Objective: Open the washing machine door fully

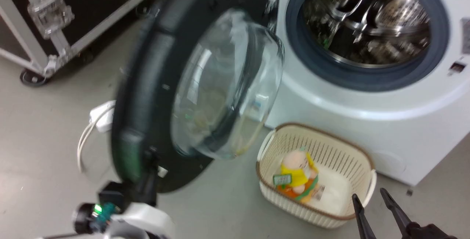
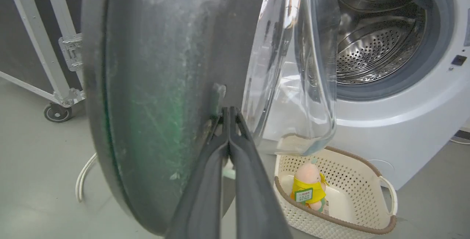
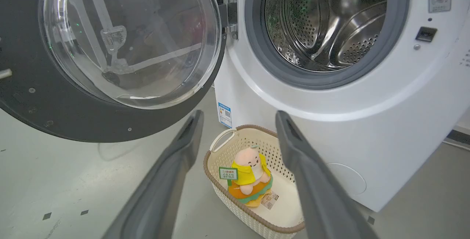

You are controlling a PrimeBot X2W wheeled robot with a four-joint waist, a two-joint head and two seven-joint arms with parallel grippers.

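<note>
The washing machine door [image 1: 147, 84], a black disc with a clear glass bowl [image 1: 227, 84], stands swung out to the left of the white washing machine [image 1: 367, 121], hinged at the drum's left edge. The steel drum [image 1: 367, 18] is exposed. My left gripper [image 1: 147, 174] is shut, and its tips [image 2: 229, 111] press on the door [image 2: 158, 103] at its inner face, beside the latch near the lower rim. My right gripper [image 1: 371, 196] hangs open at the lower right, above the basket's near corner and holding nothing. In the right wrist view the right gripper [image 3: 238, 116] points at the machine [image 3: 367, 121] and the door [image 3: 36, 99].
A cream perforated basket [image 1: 352, 158] holding a plush toy [image 1: 297, 174] sits on the floor in front of the machine, below the door's swing. A black wheeled flight case [image 1: 91, 11] stands at the back left. A white power strip with cable [image 1: 101, 116] lies behind the door.
</note>
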